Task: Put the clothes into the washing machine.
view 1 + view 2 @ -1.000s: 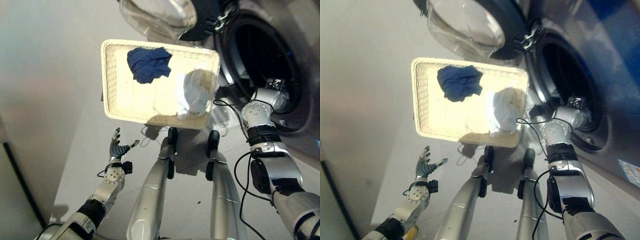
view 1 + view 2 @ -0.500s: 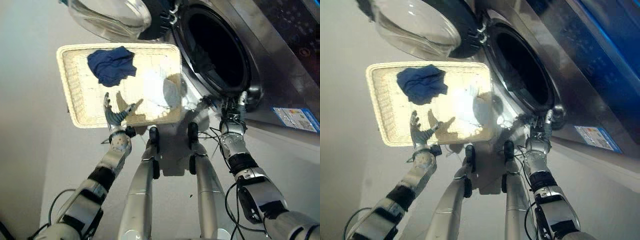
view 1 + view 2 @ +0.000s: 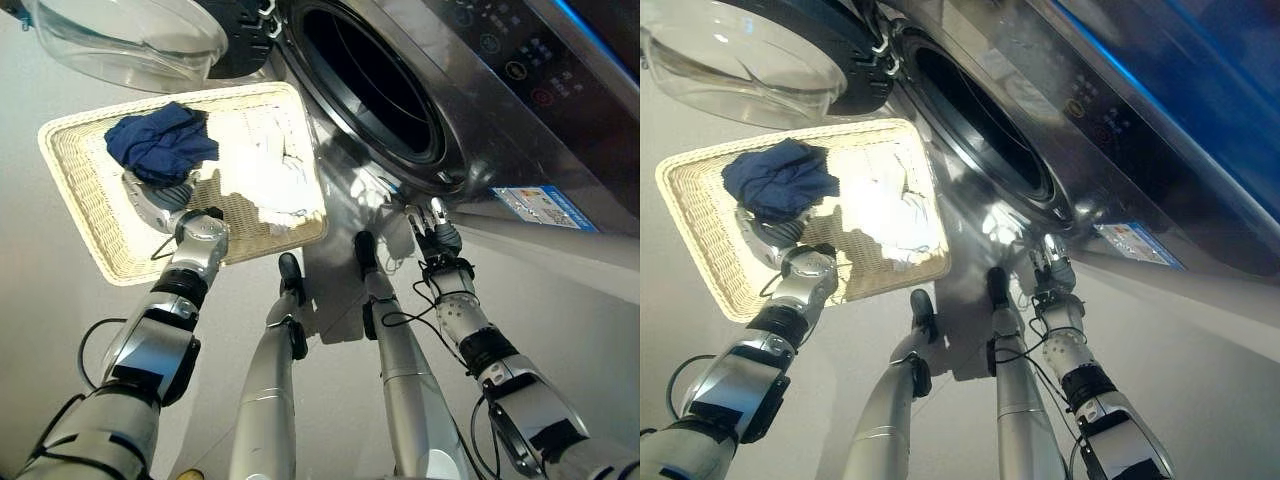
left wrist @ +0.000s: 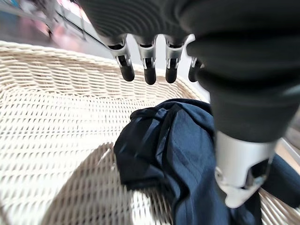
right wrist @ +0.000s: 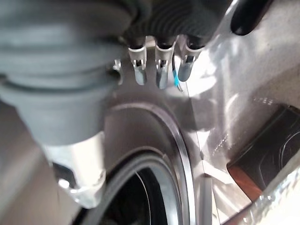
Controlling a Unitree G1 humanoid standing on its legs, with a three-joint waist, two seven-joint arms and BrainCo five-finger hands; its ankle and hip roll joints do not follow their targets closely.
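A dark blue garment point(image 3: 160, 142) and a white garment point(image 3: 270, 180) lie in a cream wicker basket point(image 3: 85, 225) on the floor beside the washing machine. My left hand point(image 3: 152, 195) is inside the basket, right beside the blue garment. In the left wrist view its fingers point(image 4: 149, 65) are straight above the blue garment point(image 4: 173, 145), with the thumb over the cloth and nothing held. My right hand point(image 3: 437, 238) is open and empty, close to the machine's silver front below the drum opening point(image 3: 370, 85). Its straight fingers point(image 5: 159, 70) point at the door ring point(image 5: 180, 154).
The round glass door point(image 3: 120, 40) stands swung open above the basket's far side. The control panel point(image 3: 505, 60) runs along the machine's top at the right. Bare grey floor point(image 3: 560, 300) lies to the right of the arms.
The camera has swung towards the machine. My left hand has gone from the floor into the basket, up to the blue garment. My right hand has come out of the drum opening and down.
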